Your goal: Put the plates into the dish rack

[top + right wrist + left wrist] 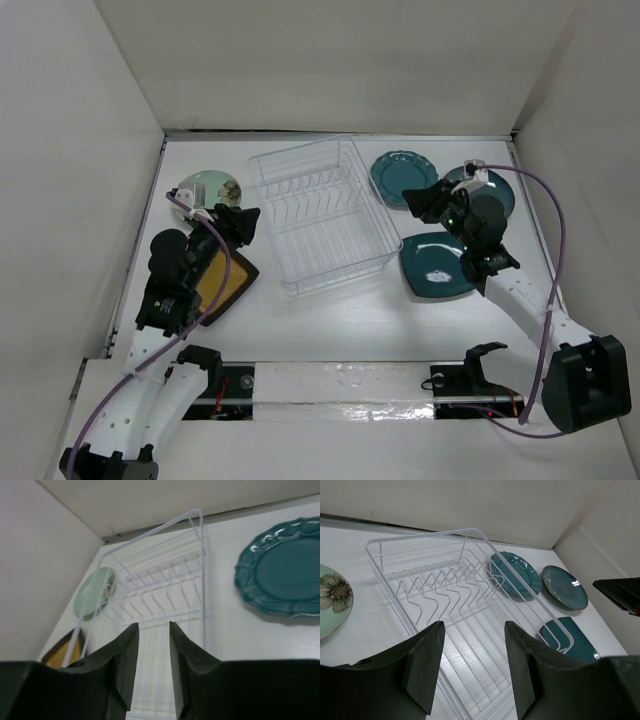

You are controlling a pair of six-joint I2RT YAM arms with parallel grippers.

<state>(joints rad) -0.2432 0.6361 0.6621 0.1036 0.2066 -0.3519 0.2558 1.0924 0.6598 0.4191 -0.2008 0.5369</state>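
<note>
The rack (322, 215) stands empty, so we judge all five plates still to be loaded. Nearest, the yellow plate (228, 283) lies left of the rack and the squarish teal plate (435, 268) right of it. The left gripper (243, 222), spread and empty, hovers at the rack's left edge. The right gripper (415, 200), narrowly parted and empty, hovers at its right. Farther off, the green plate (208, 187) lies left of the rack, with the scalloped teal plate (403, 178) and plain teal plate (565, 586) right of it.
</note>
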